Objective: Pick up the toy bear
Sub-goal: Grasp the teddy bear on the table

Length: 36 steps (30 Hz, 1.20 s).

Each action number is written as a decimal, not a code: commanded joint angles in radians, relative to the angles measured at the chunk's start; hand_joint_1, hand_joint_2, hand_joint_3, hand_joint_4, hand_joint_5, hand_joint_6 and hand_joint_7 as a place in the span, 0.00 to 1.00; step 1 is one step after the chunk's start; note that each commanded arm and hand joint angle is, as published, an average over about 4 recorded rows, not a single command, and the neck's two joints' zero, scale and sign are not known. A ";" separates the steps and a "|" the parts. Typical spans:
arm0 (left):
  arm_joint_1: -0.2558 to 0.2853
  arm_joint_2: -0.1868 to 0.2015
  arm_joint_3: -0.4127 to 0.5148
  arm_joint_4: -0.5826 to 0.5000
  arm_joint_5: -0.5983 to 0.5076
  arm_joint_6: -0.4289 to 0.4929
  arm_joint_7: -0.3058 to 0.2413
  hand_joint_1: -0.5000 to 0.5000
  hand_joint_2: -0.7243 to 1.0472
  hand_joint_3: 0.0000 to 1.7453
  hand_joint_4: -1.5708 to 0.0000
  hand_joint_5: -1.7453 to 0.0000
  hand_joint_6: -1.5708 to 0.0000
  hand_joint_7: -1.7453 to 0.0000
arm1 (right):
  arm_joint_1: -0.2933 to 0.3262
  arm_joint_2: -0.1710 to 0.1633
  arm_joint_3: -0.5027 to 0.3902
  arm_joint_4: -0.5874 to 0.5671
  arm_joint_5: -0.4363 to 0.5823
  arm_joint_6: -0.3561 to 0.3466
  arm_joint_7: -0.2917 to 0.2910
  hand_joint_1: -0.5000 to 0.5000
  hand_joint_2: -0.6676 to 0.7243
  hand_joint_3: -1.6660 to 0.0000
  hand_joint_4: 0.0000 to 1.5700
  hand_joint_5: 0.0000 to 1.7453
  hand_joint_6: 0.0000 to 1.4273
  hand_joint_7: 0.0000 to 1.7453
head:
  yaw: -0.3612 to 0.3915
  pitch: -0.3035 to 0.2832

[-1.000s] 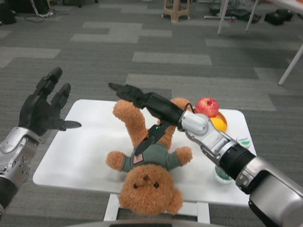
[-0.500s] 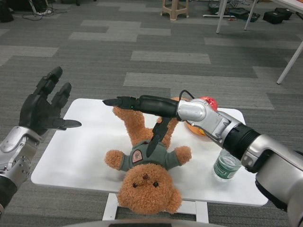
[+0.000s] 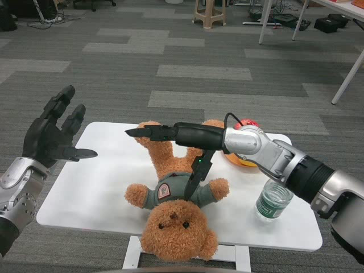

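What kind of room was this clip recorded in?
Probably an office or lab workspace, not a home: grey patterned carpet tiles cover a wide floor, white table legs stand at the far right, and cables and black gear lie on the floor beyond a plastic stool.

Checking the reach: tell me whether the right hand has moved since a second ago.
Yes. The right hand has shifted slightly but still lies crosswise over the toy bear, fingers toward the picture's left.

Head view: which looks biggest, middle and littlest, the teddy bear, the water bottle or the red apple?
1. The toy bear looks biggest by far, though it lies nearest the camera.
2. The water bottle.
3. The red apple looks littlest, but the right hand's arm hides part of it and it sits farther back.
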 commanded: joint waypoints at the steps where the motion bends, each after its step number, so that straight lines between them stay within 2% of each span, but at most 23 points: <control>1: 0.012 0.012 0.004 0.002 -0.012 -0.009 0.002 0.09 0.50 0.05 1.00 1.00 1.00 0.88 | 0.038 -0.038 -0.014 -0.033 0.003 0.008 -0.009 0.08 0.20 0.93 0.00 0.06 0.00 0.00 | 0.000 0.001; 8: 0.007 0.012 0.005 0.009 -0.013 -0.009 0.002 0.09 0.50 0.05 1.00 1.00 1.00 0.88 | 0.119 -0.067 -0.113 -0.044 -0.005 0.006 -0.008 0.07 0.34 0.99 0.00 0.06 0.00 0.00 | -0.008 0.005; 13: 0.003 0.012 0.003 0.013 -0.015 -0.010 0.002 0.09 0.50 0.05 1.00 1.00 1.00 0.88 | 0.131 -0.088 -0.139 -0.041 -0.020 0.006 -0.006 0.08 0.36 1.00 0.00 0.06 0.00 0.00 | -0.010 0.005; 16: 0.002 0.011 0.003 0.014 -0.015 -0.010 0.002 0.09 0.50 0.05 1.00 1.00 1.00 0.88 | 0.131 -0.102 -0.146 -0.042 -0.046 0.018 0.003 0.10 0.31 1.00 0.00 0.06 0.00 0.00 | -0.013 0.005; 21: 0.002 0.007 0.001 0.018 -0.015 -0.010 0.002 0.09 0.50 0.05 1.00 1.00 1.00 0.88 | 0.131 -0.142 -0.147 -0.049 -0.132 0.071 0.053 0.18 0.22 0.96 0.00 0.06 0.00 0.00 | -0.022 0.004; 24: 0.000 0.005 -0.001 0.020 -0.015 -0.010 0.002 0.09 0.50 0.03 1.00 1.00 1.00 0.88 | 0.132 -0.161 -0.145 -0.053 -0.184 0.098 0.076 0.21 0.18 0.98 0.00 0.06 0.00 0.00 | -0.024 0.005; 28: -0.001 0.005 -0.006 0.022 -0.015 -0.010 0.002 0.09 0.50 0.03 1.00 1.00 1.00 0.88 | 0.132 -0.132 -0.144 -0.052 -0.255 0.125 0.105 0.21 0.18 0.95 0.00 0.06 0.00 0.00 | -0.028 0.009; 31: -0.001 0.003 -0.009 0.024 -0.015 -0.010 0.002 0.09 0.50 0.05 1.00 1.00 1.00 0.88 | 0.132 -0.104 -0.142 -0.046 -0.286 0.132 0.120 0.22 0.18 0.95 0.00 0.10 0.00 0.00 | -0.029 0.012; 36: -0.001 0.000 -0.015 0.024 -0.015 -0.014 0.002 0.09 0.50 0.01 1.00 1.00 1.00 0.88 | 0.134 -0.017 -0.146 -0.002 -0.337 0.131 0.138 0.21 0.18 0.95 0.00 0.11 0.00 0.00 | -0.024 0.014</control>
